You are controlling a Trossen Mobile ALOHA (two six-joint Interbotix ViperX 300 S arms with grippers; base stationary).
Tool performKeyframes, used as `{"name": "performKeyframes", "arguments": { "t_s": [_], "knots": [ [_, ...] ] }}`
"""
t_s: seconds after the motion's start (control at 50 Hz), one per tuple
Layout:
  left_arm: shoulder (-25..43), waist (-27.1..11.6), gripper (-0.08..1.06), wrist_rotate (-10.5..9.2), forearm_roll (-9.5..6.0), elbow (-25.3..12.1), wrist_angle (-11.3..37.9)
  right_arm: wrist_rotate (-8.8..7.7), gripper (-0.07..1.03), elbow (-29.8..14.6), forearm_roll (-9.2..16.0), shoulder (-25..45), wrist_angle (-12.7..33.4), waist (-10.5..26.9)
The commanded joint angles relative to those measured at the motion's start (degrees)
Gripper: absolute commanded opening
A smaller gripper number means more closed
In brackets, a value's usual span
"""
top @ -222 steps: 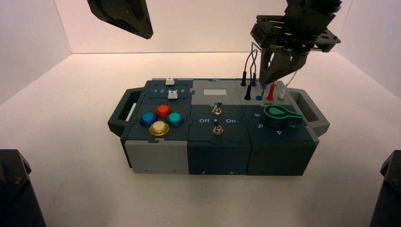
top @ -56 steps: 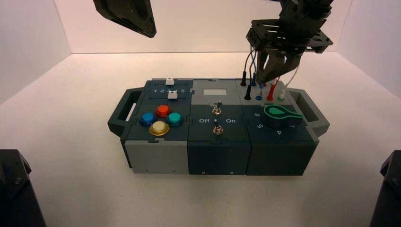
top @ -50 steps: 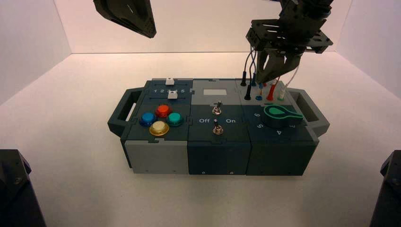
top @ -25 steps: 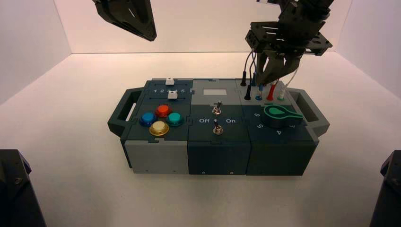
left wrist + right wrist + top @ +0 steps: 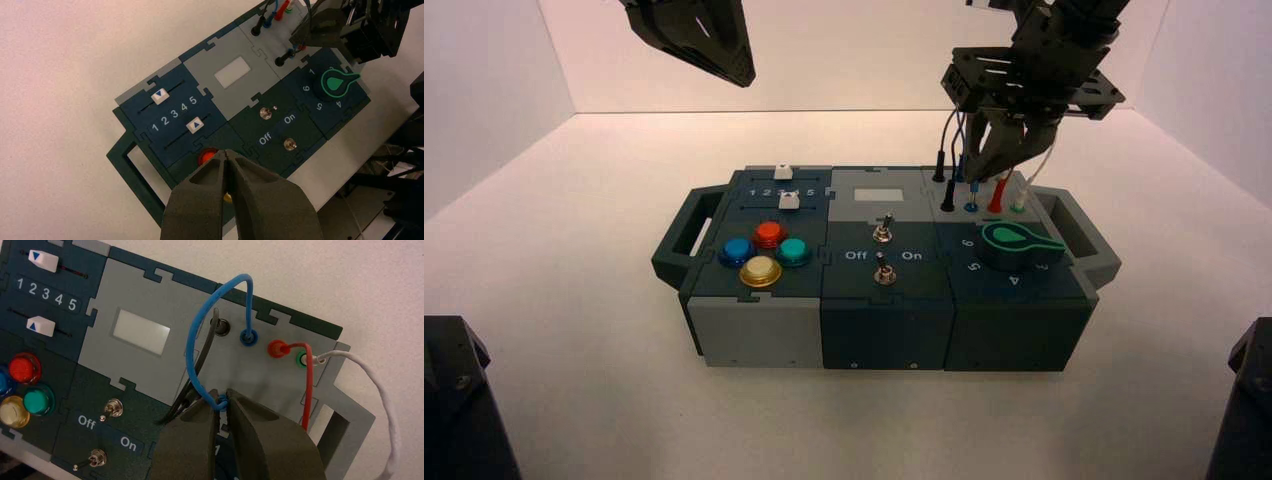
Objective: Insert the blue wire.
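The blue wire arches up from the rear blue socket on the box to its free blue plug. My right gripper is shut on that plug at the fingertips. In the high view the right gripper hangs over the wire panel at the box's back right. It holds the plug upright just above the front blue socket. I cannot tell whether the pin is in the socket. My left gripper is shut on nothing, high above the box's left end.
A black wire stands left of the blue sockets, with a red wire and a white wire to the right. The green knob lies in front of the sockets. Toggle switches, coloured buttons and sliders fill the remaining top.
My right gripper has come down and a little left with the blue plug, bringing it from a tilt to upright over the front blue socket. The left arm has edged down slightly.
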Motion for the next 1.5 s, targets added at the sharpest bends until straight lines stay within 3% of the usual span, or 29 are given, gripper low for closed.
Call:
{"name": "performKeyframes", "arguments": {
  "t_s": [0.02,1.5],
  "knots": [
    [-0.35,-0.09,-0.03,0.09,0.18,-1.76,-0.44,0.35,-0.02,-0.79,0.18,-0.09,-0.35,-0.09],
    [0.18,0.35,-0.03,0.53,0.26,-1.85,-0.79,0.26,-0.02,2.29,1.41,-0.09,-0.18,2.37]
  ]
}}
